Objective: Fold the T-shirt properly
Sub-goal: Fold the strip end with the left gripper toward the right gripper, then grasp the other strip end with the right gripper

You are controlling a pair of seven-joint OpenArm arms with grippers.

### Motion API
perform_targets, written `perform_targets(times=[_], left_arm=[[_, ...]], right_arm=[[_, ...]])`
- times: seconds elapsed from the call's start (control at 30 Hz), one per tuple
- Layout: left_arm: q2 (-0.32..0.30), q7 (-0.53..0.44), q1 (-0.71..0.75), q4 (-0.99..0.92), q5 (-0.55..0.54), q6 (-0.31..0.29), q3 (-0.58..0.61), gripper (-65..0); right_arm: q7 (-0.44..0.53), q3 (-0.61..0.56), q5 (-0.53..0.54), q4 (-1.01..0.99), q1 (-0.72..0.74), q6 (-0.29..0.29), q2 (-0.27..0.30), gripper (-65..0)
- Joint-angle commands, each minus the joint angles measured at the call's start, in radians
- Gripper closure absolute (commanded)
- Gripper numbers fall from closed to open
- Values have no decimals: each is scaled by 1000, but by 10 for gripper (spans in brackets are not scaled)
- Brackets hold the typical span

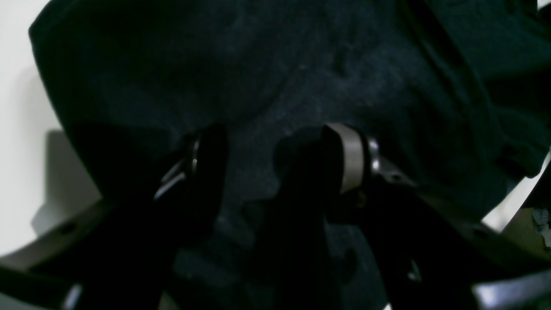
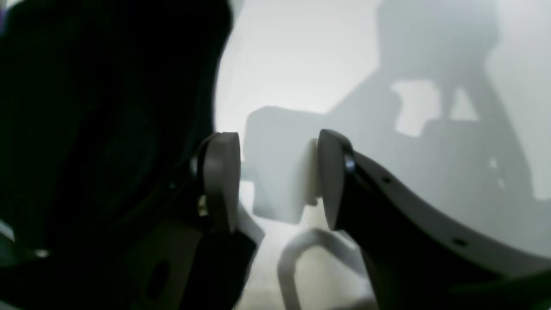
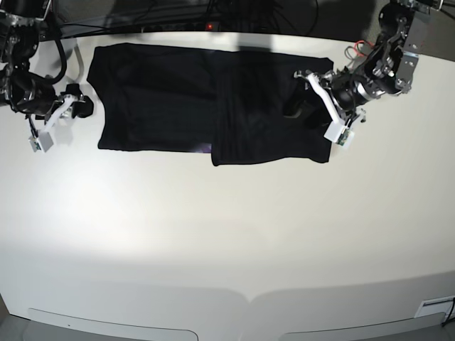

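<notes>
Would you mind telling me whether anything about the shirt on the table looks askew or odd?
The T-shirt lies flat but unevenly folded: its folded-over right part hangs lower than the left part's bottom edge, and a purple sliver peeks out at the step between them.

A wide white table fills the base view, its near edge curved, with a seam running along the front. One thing lies directly on it: a black T-shirt, spread flat along the far edge. Its right part is folded over, making a darker doubled panel near the middle. A small purple patch shows at the shirt's lower edge, just beside that fold. The cloth looks slightly rumpled near its right end, though the dark fabric hides detail.
</notes>
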Motion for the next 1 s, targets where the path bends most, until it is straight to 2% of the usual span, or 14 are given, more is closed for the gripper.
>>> perform_targets(times=[0.0,0.17,0.37,0.6,0.87,0.97], left_arm=[[-9,18,-3,4,8,4,-2,-339],[-9,18,-3,4,6,4,-2,-339],[-8,18,-3,4,6,4,-2,-339],[-8,18,-3,4,6,4,-2,-339],[-6,18,-3,4,5,4,-2,-339],[-6,18,-3,4,6,5,-2,-339]], right_arm=[[2,8,29,-8,10,8,19,-297],[-49,7,68,-50,9,8,0,-297],[-117,7,85,-50,10,8,-64,-297],[-294,6,248,-49,9,8,-115,-297],[-322,-10,284,-49,6,8,-134,-297],[-353,-19,334,-44,6,8,-133,-297]])
